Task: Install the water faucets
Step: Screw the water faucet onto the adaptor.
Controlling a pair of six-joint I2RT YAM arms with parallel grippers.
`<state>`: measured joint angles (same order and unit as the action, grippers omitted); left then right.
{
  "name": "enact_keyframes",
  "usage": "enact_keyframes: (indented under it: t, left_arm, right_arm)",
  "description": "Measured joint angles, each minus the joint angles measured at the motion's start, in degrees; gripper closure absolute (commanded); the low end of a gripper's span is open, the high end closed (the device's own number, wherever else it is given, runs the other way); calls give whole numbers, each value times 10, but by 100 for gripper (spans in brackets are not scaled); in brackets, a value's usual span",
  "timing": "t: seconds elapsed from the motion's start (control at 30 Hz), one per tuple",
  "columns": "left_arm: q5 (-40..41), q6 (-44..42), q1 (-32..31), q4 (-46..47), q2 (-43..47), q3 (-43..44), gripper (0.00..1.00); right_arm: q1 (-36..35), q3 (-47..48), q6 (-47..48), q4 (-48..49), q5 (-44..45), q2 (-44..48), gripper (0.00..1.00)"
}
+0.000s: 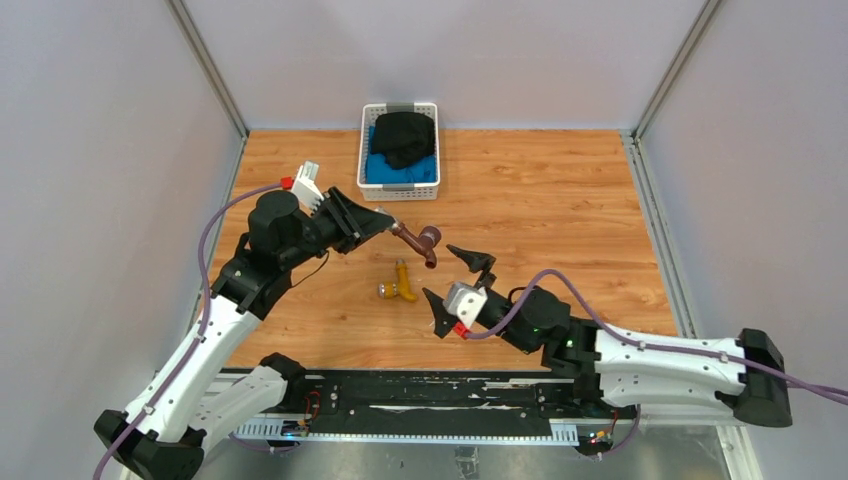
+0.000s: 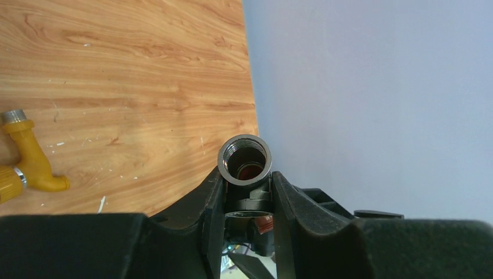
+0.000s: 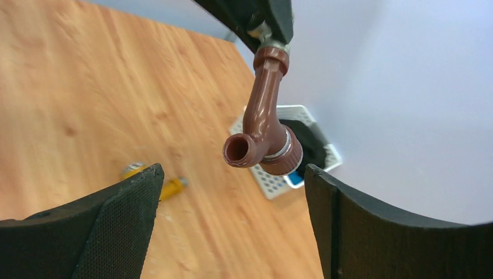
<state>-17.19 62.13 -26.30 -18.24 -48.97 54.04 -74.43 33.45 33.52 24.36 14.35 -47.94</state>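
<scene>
**Top ext. cam:** fixed, high, behind arm bases, looking down and forward over whole table (image 1: 560, 200); far.

**Left wrist cam:** sights along left gripper (image 2: 247, 177), v. near threaded metal socket (image 2: 245, 158); table edge and wall beyond.

**Right wrist cam:** sights across table past right gripper (image 3: 232, 168), near brown faucet (image 3: 263, 116).

**Shared:** yellow faucet (image 1: 403, 283) in all three views; white basket (image 1: 363, 150) in top ext. and right wrist.

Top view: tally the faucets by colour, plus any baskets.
Reddish-brown faucet: 1
Yellow faucet: 1
White basket: 1
Total: 3
</scene>
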Motion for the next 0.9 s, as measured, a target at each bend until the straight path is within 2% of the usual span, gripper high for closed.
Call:
enact_keyframes:
  t: [0.1,0.23,0.3,0.47,0.57,0.73,0.8,0.83,0.9]
  left_arm:
    - [1,0,0,-3,0,4,100]
    - [2,-2,0,-6,1,4,100]
    - [1,-2,0,-8,1,4,100]
    - [0,-2,0,-8,3,4,100]
    - [-1,-2,0,-8,6,4,100]
    - [-5,-1,0,-7,8,4,100]
    - [-4,-2,0,-5,8,4,100]
    - [-5,-3,1,-6,8,4,100]
    - [-6,-5,1,-4,9,4,100]
  right_arm:
    - [-10,-22,98,93,49,-60,10]
    - [-12,-28,177,206,90,-127,10]
    - [-12,-28,202,250,103,-158,15]
    - [-11,-10,203,285,114,-207,44]
    - [-6,-2,187,298,112,-213,58]
    - [8,6,131,300,97,-210,79]
    - [15,7,100,289,87,-205,93]
    - [19,8,74,277,77,-199,97]
    - [34,15,20,243,52,-183,99]
